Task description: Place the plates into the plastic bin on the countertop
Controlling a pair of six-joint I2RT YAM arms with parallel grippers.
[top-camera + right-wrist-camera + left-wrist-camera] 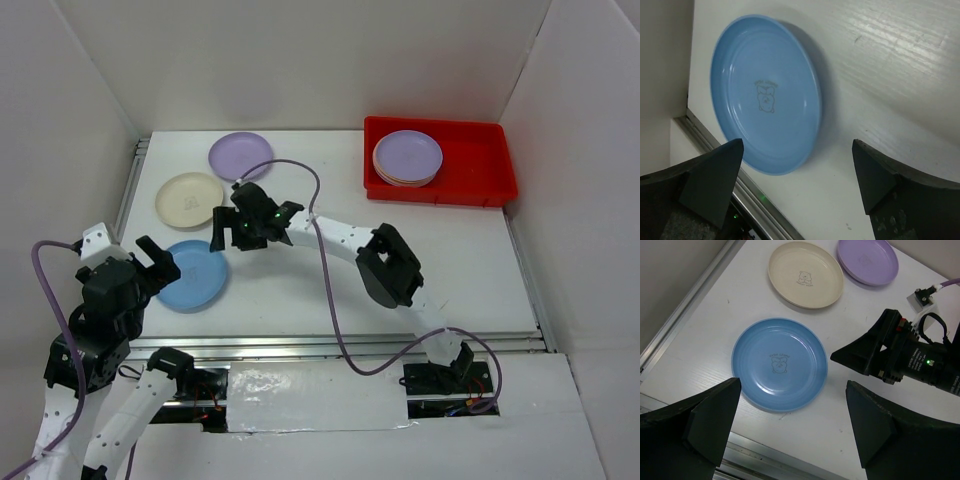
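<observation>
the job looked more than half done. a stack of plates [407,158], purple on top, sat in the left half of the red bin [480,165] at the far right of the countertop [460,260]; how many were in the stack could not be counted from above. three plates lay out on the left side, well apart from the bin: a purple plate [241,155] farthest back, a cream plate [190,199] just beside it, and a blue plate [193,274] nearest the arms.

the right gripper [228,212] had reached across to that side and hung at the right edge of the blue plate, its jaws spread wide and holding nothing. the left gripper [155,262] hovered high up by the left edge of the blue plate, also wide open and empty. the blue plate seemed the likely next pick, and all three loose plates had yet to be carried over.
</observation>
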